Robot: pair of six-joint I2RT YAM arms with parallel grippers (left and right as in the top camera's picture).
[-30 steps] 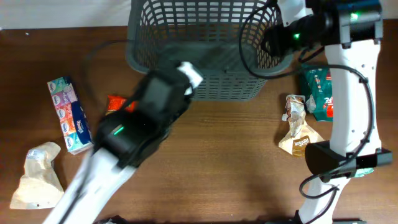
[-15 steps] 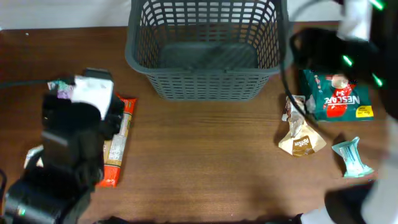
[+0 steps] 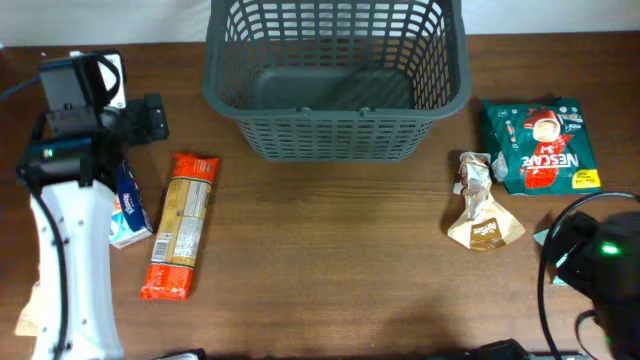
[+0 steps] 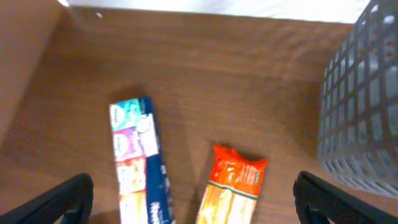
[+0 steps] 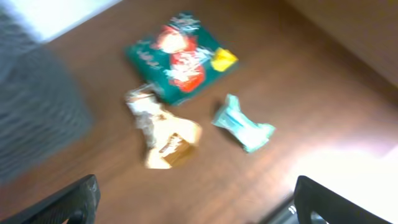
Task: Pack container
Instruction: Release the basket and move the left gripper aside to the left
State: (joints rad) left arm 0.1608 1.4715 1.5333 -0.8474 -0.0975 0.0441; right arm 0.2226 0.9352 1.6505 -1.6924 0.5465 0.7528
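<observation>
Wood table (image 3: 330, 250) | container (image 3: 335, 150) upright, opening up | long axis left-right

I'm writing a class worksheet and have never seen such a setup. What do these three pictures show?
This robot has two arms at a wooden table. One picture looks down from above; the other two come from wrist cameras, dark fingers at their bottom corners. The left gripper and right gripper are open, holding nothing. The grey basket looks empty. By the left arm lie an orange pasta packet and tissue pack; by the right arm, a green Nescafe bag, crumpled brown packet and small teal packet.
</observation>
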